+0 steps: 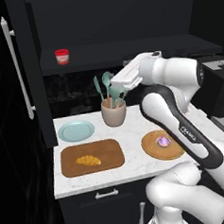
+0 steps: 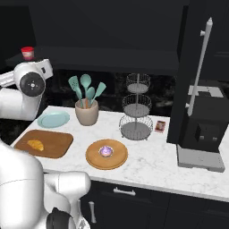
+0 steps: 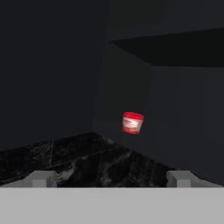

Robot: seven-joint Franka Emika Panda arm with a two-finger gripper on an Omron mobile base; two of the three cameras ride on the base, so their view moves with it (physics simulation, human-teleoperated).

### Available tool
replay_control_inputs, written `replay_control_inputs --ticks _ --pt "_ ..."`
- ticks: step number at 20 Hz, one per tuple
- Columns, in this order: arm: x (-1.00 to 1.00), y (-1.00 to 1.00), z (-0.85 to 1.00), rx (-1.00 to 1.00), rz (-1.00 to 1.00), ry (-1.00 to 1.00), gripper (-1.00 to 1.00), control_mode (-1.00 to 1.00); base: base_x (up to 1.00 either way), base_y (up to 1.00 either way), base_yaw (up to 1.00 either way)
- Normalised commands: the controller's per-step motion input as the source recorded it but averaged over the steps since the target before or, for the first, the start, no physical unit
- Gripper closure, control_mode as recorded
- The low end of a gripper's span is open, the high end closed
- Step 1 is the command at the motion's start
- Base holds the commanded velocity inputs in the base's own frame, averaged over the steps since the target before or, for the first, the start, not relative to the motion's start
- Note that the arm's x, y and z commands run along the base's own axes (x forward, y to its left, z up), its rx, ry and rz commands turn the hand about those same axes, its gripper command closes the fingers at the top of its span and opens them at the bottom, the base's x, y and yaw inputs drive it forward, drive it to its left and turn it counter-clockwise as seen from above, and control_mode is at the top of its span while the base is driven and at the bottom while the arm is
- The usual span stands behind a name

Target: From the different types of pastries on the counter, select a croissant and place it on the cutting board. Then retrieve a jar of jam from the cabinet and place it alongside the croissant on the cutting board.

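On the dark shelf of the open cabinet (image 1: 128, 49), far left and above the counter (image 1: 129, 131), sits the jar of jam (image 1: 62, 56), small, squat and red with a whitish label band. It is probably light, rigid and smooth, best gripped across its sides below the lid. The gripper (image 3: 111, 178), well short of it, is wide open and empty; the croissant (image 1: 88, 160) already lies on the cutting board (image 1: 112, 152).

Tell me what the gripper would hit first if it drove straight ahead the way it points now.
Probably the small red jar of jam on the dark cabinet shelf. It sits nearly centred ahead of the open gripper, with nothing visible between, though depth is unclear.
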Motion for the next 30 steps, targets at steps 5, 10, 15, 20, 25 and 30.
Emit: replay_control_inputs --ticks 5,10,15,20,25,30 --pt "0.23 0.02 0.49 0.0 0.06 0.07 -1.0 -1.0 0.0 0.0 0.0" --pt "0.59 0.18 -0.05 -0.09 0.14 0.07 -1.0 -1.0 0.0 0.0 0.0" --pt "0.66 -0.01 0.05 -0.01 0.18 0.02 -1.0 -1.0 0.0 0.0 0.0" --pt "0.46 0.11 -0.03 -0.02 0.16 0.05 -1.0 -1.0 0.0 0.0 0.0" --pt "0.26 0.08 0.0 0.0 0.09 0.01 -1.0 -1.0 0.0 0.0 0.0" --pt "0.35 0.28 -0.03 -0.01 0.02 0.01 -1.0 -1.0 0.0 0.0 0.0"
